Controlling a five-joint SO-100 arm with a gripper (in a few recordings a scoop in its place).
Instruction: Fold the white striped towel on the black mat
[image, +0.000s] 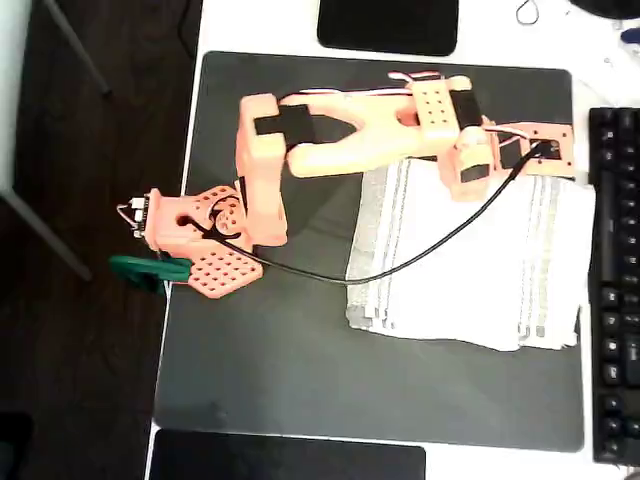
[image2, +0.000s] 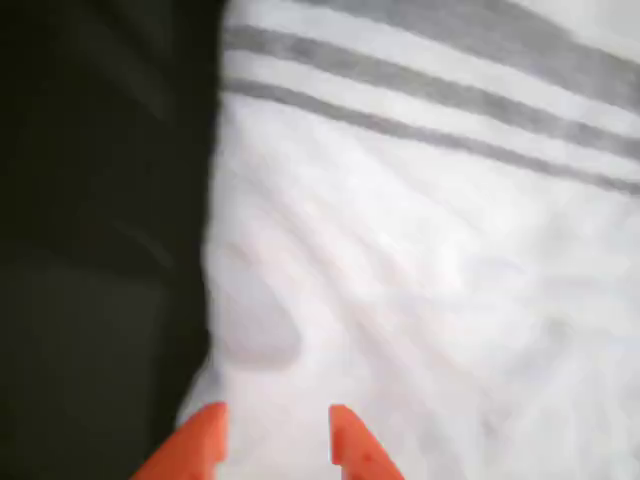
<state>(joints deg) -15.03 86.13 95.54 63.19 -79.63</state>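
Observation:
The white striped towel (image: 470, 275) lies on the right half of the black mat (image: 280, 370), with stacked layers showing along its left and lower edges. The orange arm reaches from its base at the mat's left edge across to the towel's upper right corner, where my gripper (image: 545, 152) hovers. In the wrist view the gripper (image2: 275, 445) is open: its two orange fingertips (image2: 205, 445) stand a little apart just over the towel (image2: 430, 270), close to the cloth's edge where it meets the mat (image2: 100, 200). Nothing sits between the fingers.
A black keyboard (image: 612, 290) runs along the right edge, touching the towel's side. Smaller glossy black rectangles lie above (image: 390, 25) and below (image: 290, 462) the mat. A green clamp (image: 150, 268) holds the arm's base. The arm's black cable (image: 420, 252) drapes over the towel.

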